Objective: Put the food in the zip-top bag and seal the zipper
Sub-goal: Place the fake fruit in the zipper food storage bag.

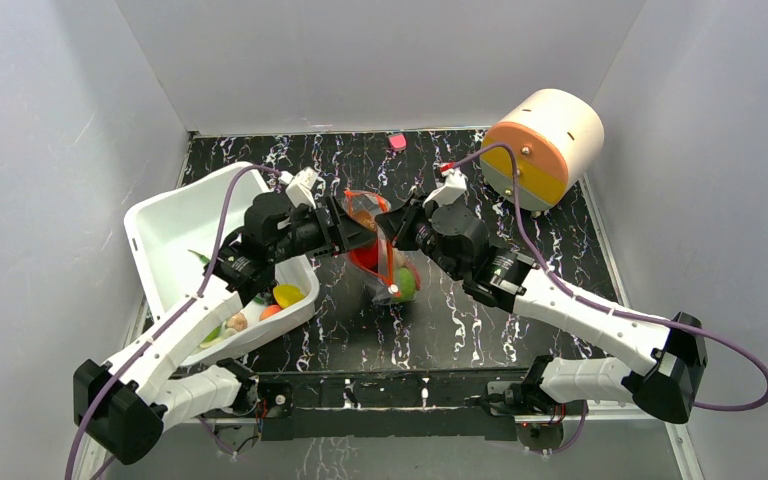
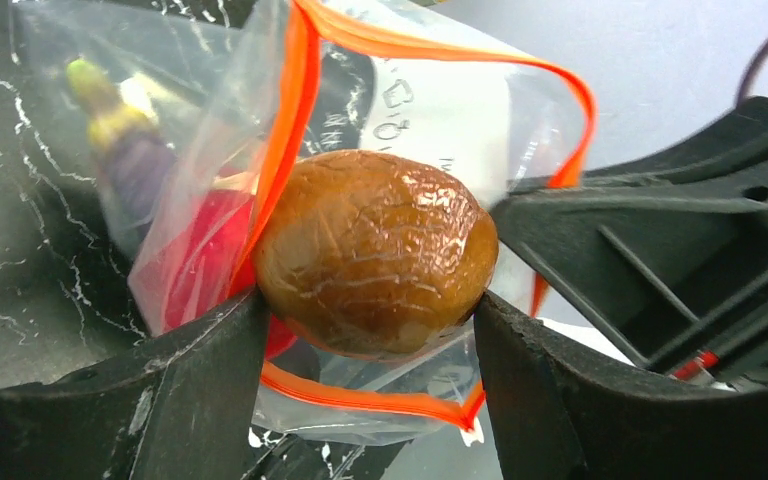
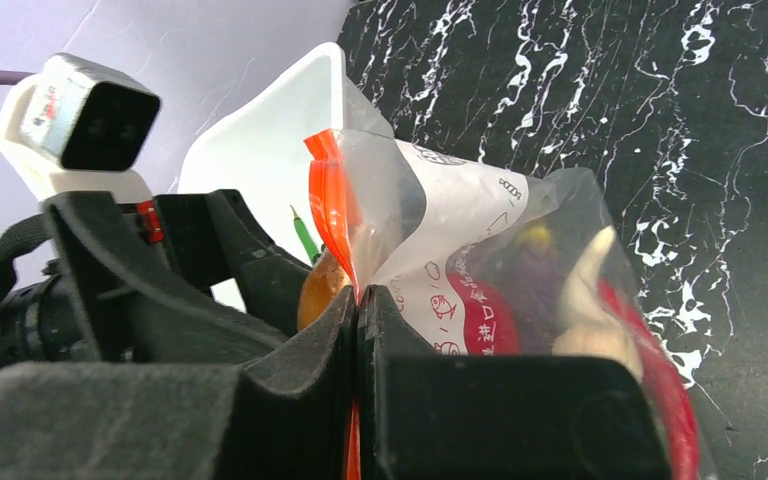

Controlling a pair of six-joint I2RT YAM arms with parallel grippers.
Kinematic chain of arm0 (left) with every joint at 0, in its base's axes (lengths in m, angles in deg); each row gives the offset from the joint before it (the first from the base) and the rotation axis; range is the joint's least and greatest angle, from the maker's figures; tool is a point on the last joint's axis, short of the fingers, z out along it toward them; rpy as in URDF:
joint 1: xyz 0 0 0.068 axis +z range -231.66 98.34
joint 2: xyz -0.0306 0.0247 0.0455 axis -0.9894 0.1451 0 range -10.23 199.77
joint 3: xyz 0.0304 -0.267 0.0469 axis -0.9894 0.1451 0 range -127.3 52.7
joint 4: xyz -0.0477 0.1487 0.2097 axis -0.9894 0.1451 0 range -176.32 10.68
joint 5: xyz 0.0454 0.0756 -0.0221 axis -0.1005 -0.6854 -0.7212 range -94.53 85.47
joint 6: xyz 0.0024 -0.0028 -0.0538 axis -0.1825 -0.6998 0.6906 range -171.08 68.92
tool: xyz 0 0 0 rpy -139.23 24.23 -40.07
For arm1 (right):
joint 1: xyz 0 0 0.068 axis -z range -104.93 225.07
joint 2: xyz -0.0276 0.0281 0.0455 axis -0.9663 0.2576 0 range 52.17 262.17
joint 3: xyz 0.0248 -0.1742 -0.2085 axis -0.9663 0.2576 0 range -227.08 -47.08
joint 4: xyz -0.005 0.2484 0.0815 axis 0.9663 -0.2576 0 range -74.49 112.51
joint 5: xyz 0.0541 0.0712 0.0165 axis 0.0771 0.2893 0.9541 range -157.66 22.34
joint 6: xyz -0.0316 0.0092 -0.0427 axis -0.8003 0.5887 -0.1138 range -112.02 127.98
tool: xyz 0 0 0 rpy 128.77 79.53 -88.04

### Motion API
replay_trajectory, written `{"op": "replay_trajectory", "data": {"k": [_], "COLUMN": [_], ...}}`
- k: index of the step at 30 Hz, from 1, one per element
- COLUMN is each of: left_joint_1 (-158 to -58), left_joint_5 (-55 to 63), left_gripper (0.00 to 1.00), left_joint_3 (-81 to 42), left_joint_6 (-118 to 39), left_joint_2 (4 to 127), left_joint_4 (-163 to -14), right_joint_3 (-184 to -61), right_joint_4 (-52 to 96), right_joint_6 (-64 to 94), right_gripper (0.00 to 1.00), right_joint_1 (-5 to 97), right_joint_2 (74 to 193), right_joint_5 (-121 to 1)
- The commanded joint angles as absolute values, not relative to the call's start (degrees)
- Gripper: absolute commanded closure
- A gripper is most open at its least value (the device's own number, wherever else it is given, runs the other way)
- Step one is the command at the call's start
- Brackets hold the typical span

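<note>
Top external: white tub sits near-left on the bench, a few toy foods in its near end. Mid-bench, both arms meet at the zip-top bag, mouth open. Left tool is clamped on a brown toy food right at that mouth, orange-red zipper looping round it. Right tool is closed, pinching the zipper edge. Inside the bag: red apple, green round fruit, purple eggplant. Far right, an orange-and-cream drum.
</note>
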State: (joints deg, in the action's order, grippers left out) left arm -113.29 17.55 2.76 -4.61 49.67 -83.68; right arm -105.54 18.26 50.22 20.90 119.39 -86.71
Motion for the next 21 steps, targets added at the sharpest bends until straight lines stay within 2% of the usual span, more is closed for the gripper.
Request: {"op": "replay_trajectory", "data": {"k": [1, 7, 15, 21], "left_joint_1": [-115.2, -116.8, -117.1, -117.2], "left_joint_5": [11.6, 5.6, 10.9, 12.2], "left_gripper": [0.53, 0.42, 0.21, 0.17], "left_joint_3": [0.5, -4.2, -6.1, -7.3], "left_joint_6": [-5.5, -8.4, -6.7, -5.4], "left_joint_2": [51.6, 53.9, 53.8, 52.5], "left_joint_4": [-80.3, -72.0, -72.8, -69.8], "right_joint_3": [-107.2, -106.0, -104.9, -103.7], "right_joint_4": [26.3, 26.7, 25.9, 26.1], "right_joint_6": [52.5, 53.2, 53.2, 53.8], "right_gripper": [1.0, 1.0, 1.0, 1.0], "right_joint_1": [20.7, 20.7, 20.7, 20.7], "right_joint_2": [117.4, 117.7, 118.3, 117.8], "right_joint_5": [-82.6, -81.6, -84.3, -83.8]}}
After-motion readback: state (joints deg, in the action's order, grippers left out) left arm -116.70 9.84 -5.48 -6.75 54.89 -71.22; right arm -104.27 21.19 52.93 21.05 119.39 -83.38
